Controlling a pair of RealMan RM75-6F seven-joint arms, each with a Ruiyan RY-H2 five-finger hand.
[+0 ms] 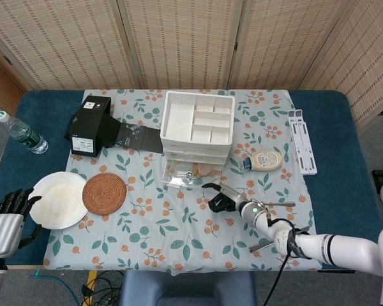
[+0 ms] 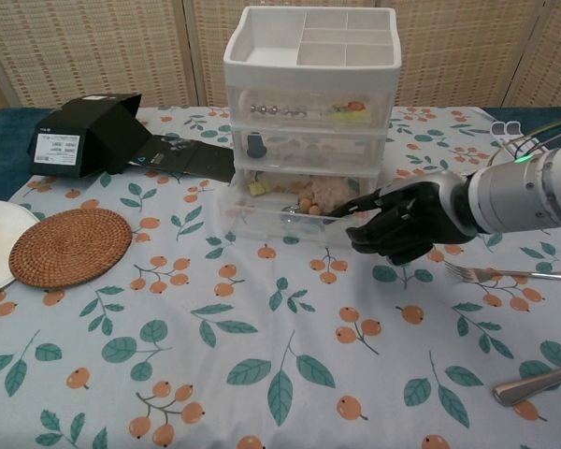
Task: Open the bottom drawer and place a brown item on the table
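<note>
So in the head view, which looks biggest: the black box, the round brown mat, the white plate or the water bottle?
1. Black box, though this is close.
2. White plate.
3. Round brown mat, only slightly smaller than the plate.
4. Water bottle, clearly smallest.

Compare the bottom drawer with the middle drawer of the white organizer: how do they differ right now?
The bottom drawer is pulled out toward the camera, while the middle drawer sits flush in the organizer. The right hand has fingers at the bottom drawer's front edge; nothing touches the middle drawer. The bottom drawer shows brownish items; the middle drawer shows a dark knob-like piece. Both are translucent and the same width.
</note>
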